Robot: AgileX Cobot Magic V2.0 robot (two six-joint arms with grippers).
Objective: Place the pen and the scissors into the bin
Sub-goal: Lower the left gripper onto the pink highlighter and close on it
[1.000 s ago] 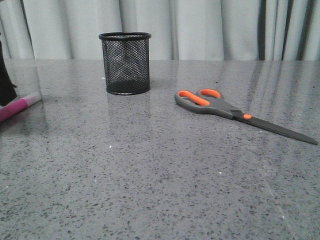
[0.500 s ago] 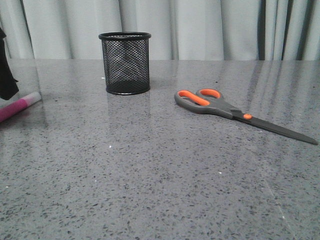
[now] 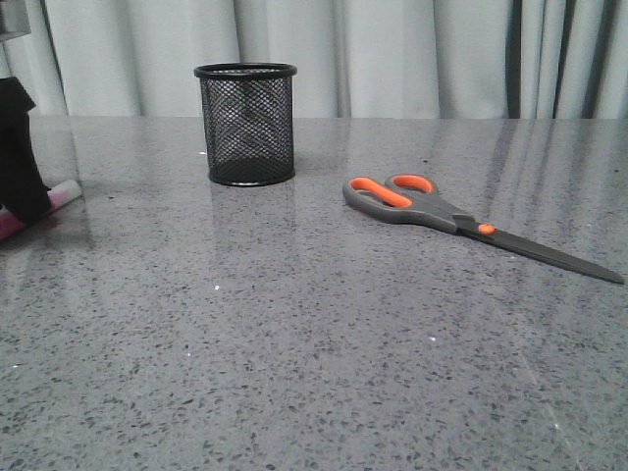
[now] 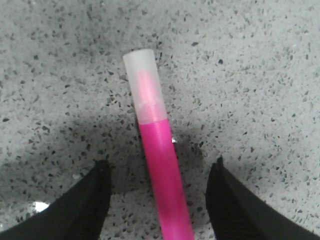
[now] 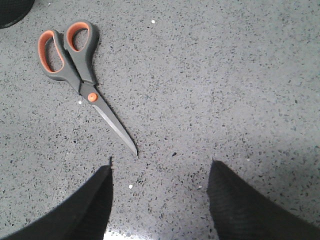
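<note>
The magenta pen (image 4: 159,165) with its whitish cap lies flat on the table at the far left (image 3: 61,193). My left gripper (image 4: 159,172) is open and straddles it, one finger on each side with a gap to the barrel; from the front a black finger (image 3: 22,157) covers most of the pen. The scissors (image 3: 432,208) lie closed on the table right of centre, orange-lined loops toward the bin, blades pointing right. The black mesh bin (image 3: 245,125) stands upright at the back, left of centre. My right gripper (image 5: 160,170) is open over bare table just past the scissors (image 5: 75,65) tip.
The grey speckled tabletop (image 3: 294,334) stretches across the front view. Pale curtains (image 3: 392,54) hang behind its far edge. A dark curved edge, the bin's base (image 5: 12,12), shows in a corner of the right wrist view.
My left gripper has come down and moved right over the pen, now covering most of its magenta barrel in the front view. Scissors and bin have not moved.
</note>
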